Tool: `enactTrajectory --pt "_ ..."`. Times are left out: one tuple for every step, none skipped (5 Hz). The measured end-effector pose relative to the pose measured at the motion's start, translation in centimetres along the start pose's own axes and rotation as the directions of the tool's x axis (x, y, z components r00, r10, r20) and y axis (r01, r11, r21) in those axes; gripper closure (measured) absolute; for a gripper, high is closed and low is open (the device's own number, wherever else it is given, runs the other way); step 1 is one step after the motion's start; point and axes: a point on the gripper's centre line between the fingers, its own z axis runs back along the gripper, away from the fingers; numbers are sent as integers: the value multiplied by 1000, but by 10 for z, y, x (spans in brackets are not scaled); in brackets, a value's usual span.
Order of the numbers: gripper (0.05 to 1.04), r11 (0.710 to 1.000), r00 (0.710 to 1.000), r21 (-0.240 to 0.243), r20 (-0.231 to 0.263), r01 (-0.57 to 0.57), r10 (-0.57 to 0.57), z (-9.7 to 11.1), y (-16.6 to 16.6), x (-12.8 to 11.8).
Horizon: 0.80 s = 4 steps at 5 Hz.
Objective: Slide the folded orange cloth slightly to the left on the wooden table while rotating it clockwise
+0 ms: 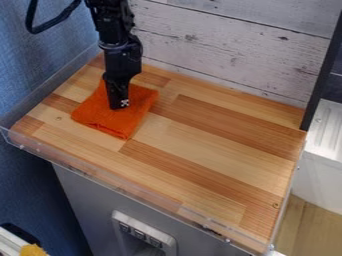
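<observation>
The black two-finger claw (119,106) pointed down at the left part of the work surface, its tip over the middle of the orange folded cloth (138,111). The tip seemed to meet the fabric, though whether the claw was clenched, released or grasping a pinch of it could not be told. The cloth lay flat in a rough square, turned at a slant, on the far left part of the light and reddish-brown striped wooden tabletop (220,122). The black robot arm (119,30) came in from the far left, with a looped black cable (48,27) to its left.

A clear plastic rim (110,184) ran along the tabletop's near edge. Beyond the far edge stood a whitewashed plank wall (220,47), with a black upright post (323,75) at the far right corner. To the left was a blue textured surface (30,82). On the right, past the board, were a white ribbed surface (328,122) and, nearer, a pale wooden surface (310,225). Below the near edge, a white panel (167,241) with small dark inserts sat on a grey front (77,195). A yellow object (32,250) showed at the near left corner.
</observation>
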Motion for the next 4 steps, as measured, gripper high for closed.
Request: enactTrajectory --pt "1021 999 999 12 12 -47 47 -2 3 -2" --pt "1021 990 990 8 23 -139 139 -6 2 -7" --pt "1021 968 967 -3 33 -252 252 -7 -3 -18" --pt "1021 930 930 -24 31 -366 367 -6 -9 -31"
